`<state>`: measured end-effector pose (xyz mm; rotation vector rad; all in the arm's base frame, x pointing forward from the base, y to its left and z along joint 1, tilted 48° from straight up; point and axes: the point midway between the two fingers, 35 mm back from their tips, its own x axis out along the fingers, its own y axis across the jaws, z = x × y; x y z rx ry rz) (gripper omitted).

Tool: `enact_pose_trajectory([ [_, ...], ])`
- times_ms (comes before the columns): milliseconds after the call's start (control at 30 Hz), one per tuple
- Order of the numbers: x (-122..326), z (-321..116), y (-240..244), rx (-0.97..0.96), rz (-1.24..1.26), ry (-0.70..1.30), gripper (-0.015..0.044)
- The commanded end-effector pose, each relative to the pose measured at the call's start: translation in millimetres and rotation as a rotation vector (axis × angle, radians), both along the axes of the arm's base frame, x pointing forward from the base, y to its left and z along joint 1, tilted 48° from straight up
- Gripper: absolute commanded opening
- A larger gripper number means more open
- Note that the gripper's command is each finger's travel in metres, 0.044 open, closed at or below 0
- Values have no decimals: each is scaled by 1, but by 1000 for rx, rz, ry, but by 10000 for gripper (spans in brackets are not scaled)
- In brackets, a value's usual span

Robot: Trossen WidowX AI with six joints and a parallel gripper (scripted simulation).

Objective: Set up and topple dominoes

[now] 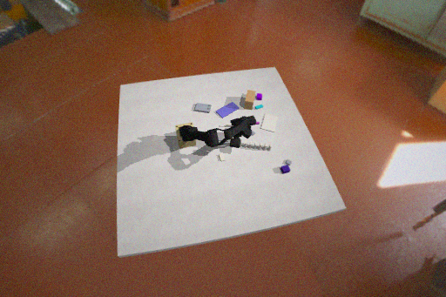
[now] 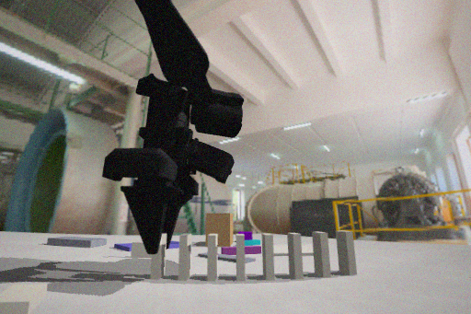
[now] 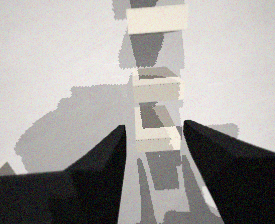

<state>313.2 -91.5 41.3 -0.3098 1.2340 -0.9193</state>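
The row of pale dominoes (image 1: 257, 147) (image 2: 240, 260) stands upright and evenly spaced. At its left end in the exterior view, a domino (image 2: 156, 270) (image 3: 158, 145) stands upright, in line with the row and apart from its neighbour (image 2: 184, 260) (image 3: 158, 91). My gripper (image 2: 161, 249) (image 3: 154, 128) is open around this end domino, low over the table, with a gap on both sides of it in the wrist view. A loose domino (image 2: 139, 250) lies behind the row's left end. Another loose pale piece (image 1: 221, 158) (image 2: 20, 293) lies on the near side.
Behind the row are a tan block (image 1: 249, 99) (image 2: 220, 228), a blue-violet slab (image 1: 227, 110), a grey slab (image 1: 202, 107) (image 2: 76, 241), a magenta bar (image 2: 241, 250) and a cyan piece (image 1: 259, 106). A dark purple cube (image 1: 285, 169) sits beyond the row's other end.
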Motion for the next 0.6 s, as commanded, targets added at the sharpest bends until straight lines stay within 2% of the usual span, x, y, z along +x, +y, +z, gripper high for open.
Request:
enact_pose_trajectory([
  [0,0,0,-1,-4,2,2,291],
  [200,0,0,-1,-4,2,2,440],
  [333,2,6,8,1,3,2,440],
  [567,-2,77,89,10,1,3,440],
])
